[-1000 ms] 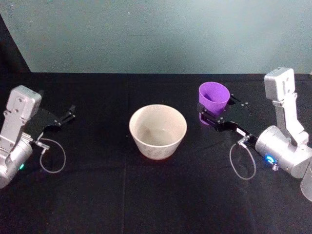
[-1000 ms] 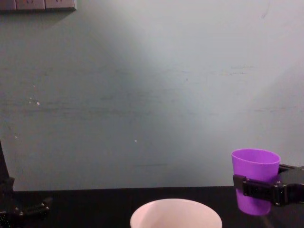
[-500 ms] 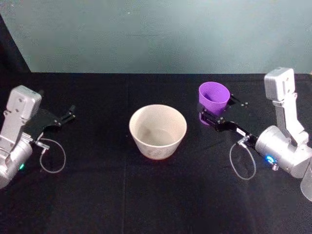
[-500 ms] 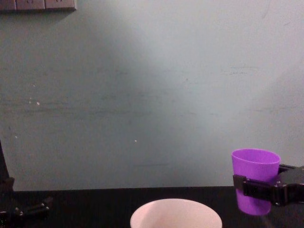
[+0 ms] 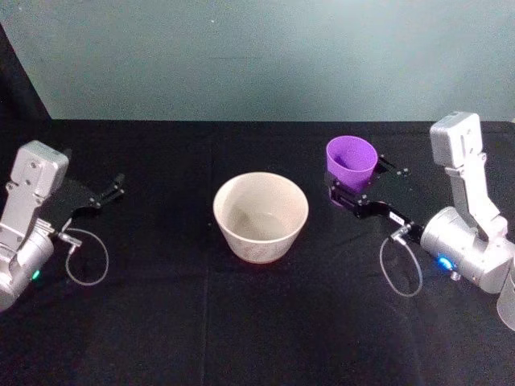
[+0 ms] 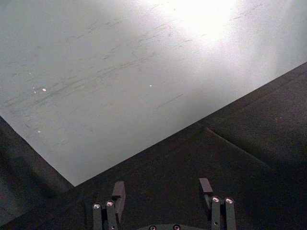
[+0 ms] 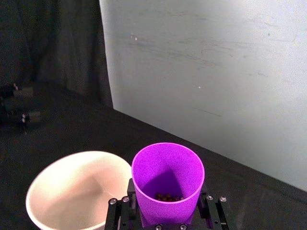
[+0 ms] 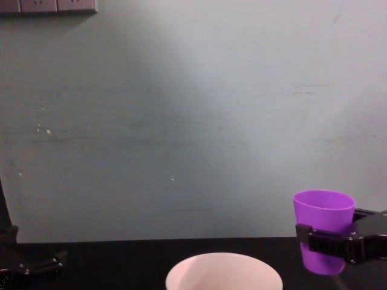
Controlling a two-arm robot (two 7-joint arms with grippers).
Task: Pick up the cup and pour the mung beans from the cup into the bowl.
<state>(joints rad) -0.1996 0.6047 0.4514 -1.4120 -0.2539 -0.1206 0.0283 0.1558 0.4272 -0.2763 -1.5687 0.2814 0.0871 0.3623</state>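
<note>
The purple cup [image 5: 352,161] is held upright off the table to the right of the bowl [image 5: 259,239], a short gap between them. My right gripper [image 5: 358,182] is shut on the cup's lower half, one black finger on each side. In the right wrist view the cup [image 7: 168,178] holds a few mung beans [image 7: 168,196] at its bottom, and the bowl [image 7: 45,184] beside it looks empty. The chest view has the cup [image 8: 323,226] in the right gripper [image 8: 329,243], with the bowl's rim [image 8: 224,261] low in the middle. My left gripper [image 5: 118,186] is parked open at the far left.
A black cloth covers the table [image 5: 257,322], with a pale wall [image 5: 265,56] behind it. A thin cable loop [image 5: 400,269] hangs by the right wrist and another [image 5: 84,257] by the left. The left gripper [image 6: 162,188] has bare cloth in front of it.
The right arm has shifted the cup very slightly left, toward the bowl. The left arm and the bowl have not moved.
</note>
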